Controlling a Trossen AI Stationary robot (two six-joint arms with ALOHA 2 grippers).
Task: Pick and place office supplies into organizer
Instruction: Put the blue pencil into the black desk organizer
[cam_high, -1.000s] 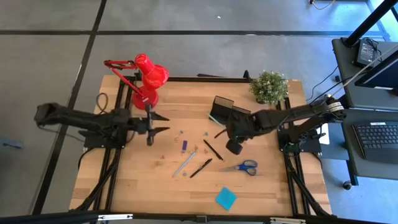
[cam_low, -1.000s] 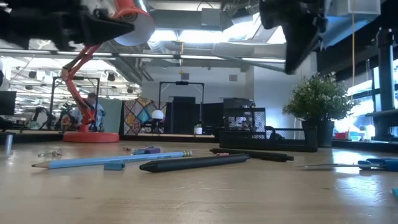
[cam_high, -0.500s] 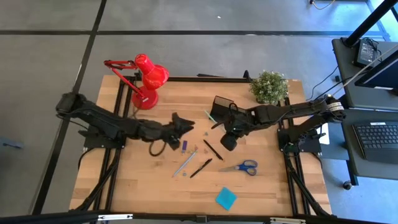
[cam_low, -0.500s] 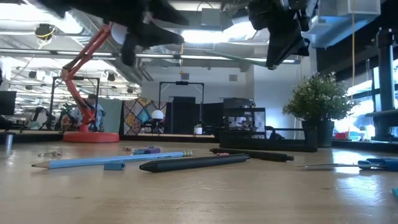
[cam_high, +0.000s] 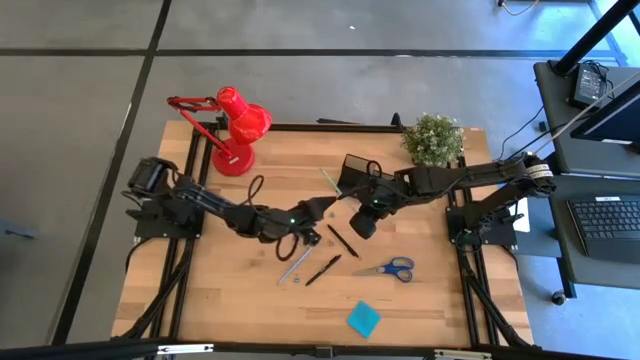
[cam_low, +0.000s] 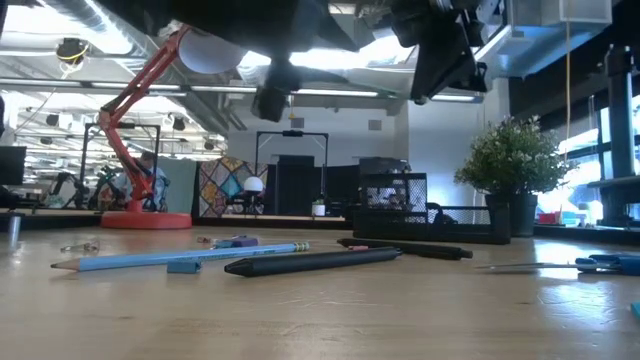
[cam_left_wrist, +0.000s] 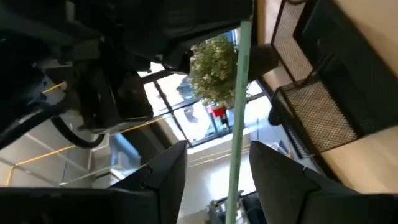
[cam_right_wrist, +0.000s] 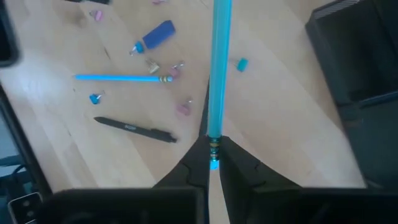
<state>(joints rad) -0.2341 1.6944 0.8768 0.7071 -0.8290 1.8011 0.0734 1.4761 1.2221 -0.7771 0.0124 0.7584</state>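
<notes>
The right claw (cam_right_wrist: 211, 163) is clenched on a thin blue pencil (cam_right_wrist: 218, 74), held up above the wooden surface (cam_high: 240, 300) beside the black mesh organizer (cam_high: 356, 176). The left claw (cam_high: 318, 208) is partly open, reaching for the pencil's tip. They might bump and drop it.

Your left arm stretches high above the middle of the surface, its left tool (cam_high: 322, 207) with fingers spread apart. Your right arm reaches in from the right side, elbow raised, its right tool (cam_high: 345, 190) pinched closed, close to the left one.
</notes>
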